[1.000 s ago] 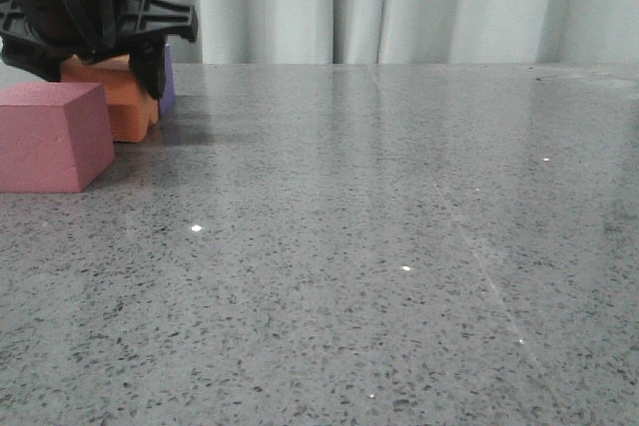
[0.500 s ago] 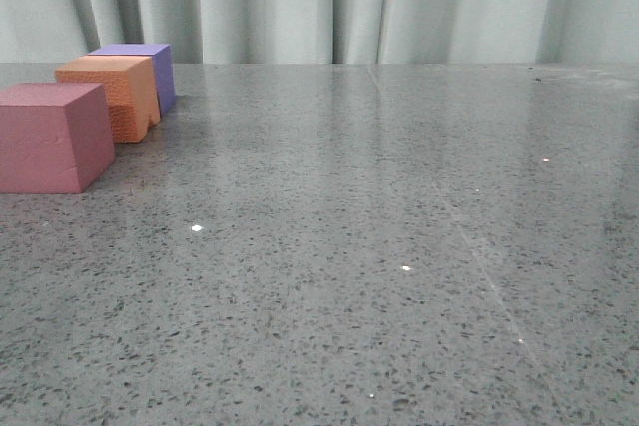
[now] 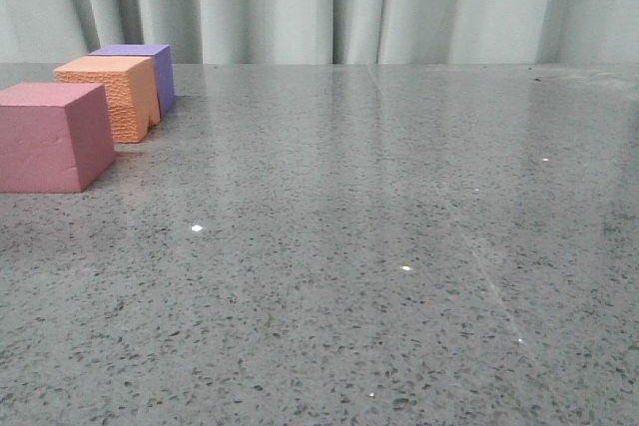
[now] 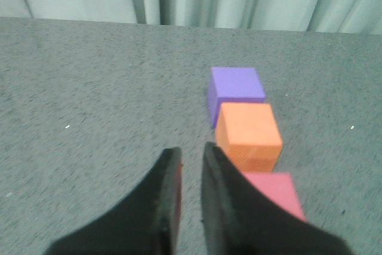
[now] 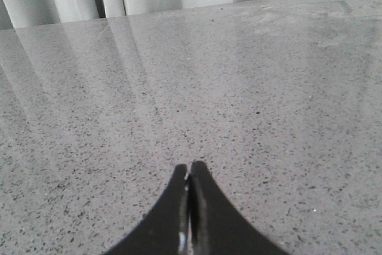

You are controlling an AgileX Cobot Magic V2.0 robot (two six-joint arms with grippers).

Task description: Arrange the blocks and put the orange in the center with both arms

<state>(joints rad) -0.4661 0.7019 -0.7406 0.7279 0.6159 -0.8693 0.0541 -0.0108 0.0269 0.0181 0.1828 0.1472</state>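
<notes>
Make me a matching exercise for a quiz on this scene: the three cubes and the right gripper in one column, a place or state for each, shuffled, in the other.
Things:
1. pink-red cube
2. orange cube
3. purple cube
4. right gripper

Places or states:
A. middle of the row
B. fingers together, holding nothing, over bare table
C. end of the row nearest the curtain
D. end of the row nearest the front camera

Pairs: 1-D, 2-A, 3-C, 4-B
</notes>
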